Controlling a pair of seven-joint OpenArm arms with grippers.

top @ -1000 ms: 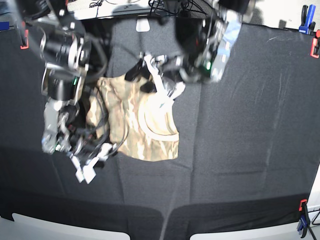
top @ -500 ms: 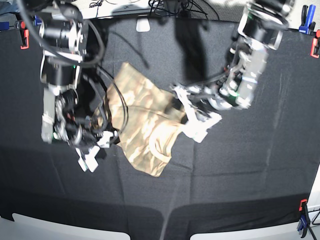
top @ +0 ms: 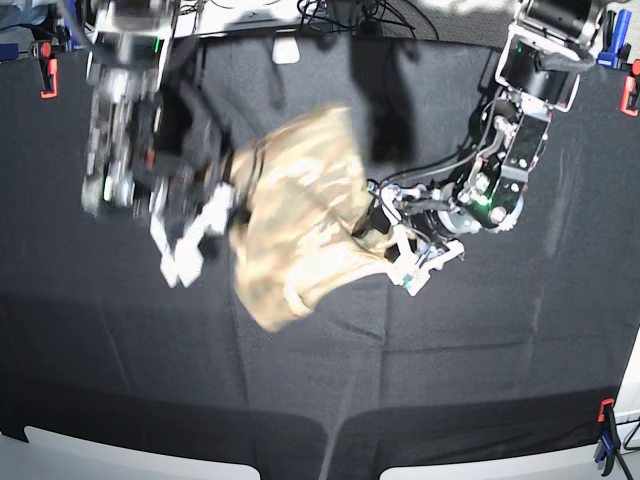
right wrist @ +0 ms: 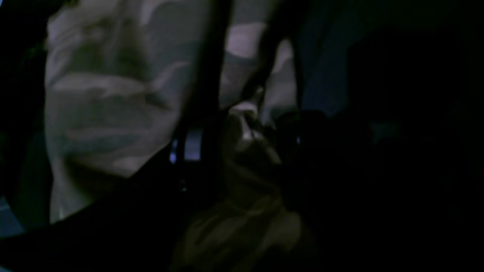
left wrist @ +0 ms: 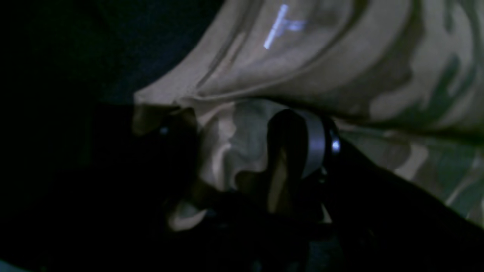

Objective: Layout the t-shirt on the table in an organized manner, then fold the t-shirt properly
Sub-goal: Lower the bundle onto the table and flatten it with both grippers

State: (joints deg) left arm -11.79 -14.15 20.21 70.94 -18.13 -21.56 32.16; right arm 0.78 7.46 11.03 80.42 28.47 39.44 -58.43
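The camouflage t-shirt (top: pixel 300 220) hangs bunched and blurred between my two grippers over the middle of the black table (top: pixel 520 340). My left gripper (top: pixel 385 240) holds the shirt's right edge. In the left wrist view the gripper (left wrist: pixel 234 151) pinches a fold of the shirt (left wrist: pixel 340 68) near the plain collar band. My right gripper (top: pixel 215 210) holds the shirt's left edge. In the dark right wrist view the gripper (right wrist: pixel 245 124) is part open around the cloth (right wrist: pixel 113 94).
Orange clamps (top: pixel 47 75) (top: pixel 630 95) and a blue clamp (top: pixel 608 40) hold the black cloth at the far corners. Another clamp (top: pixel 605 425) stands at the near right edge. Cables and a stand base lie beyond the far edge.
The right arm has moved up and toward the back with the shirt's left edge. The shirt has shifted toward the back and bunched up between the grippers. The left gripper has moved right and toward the front.
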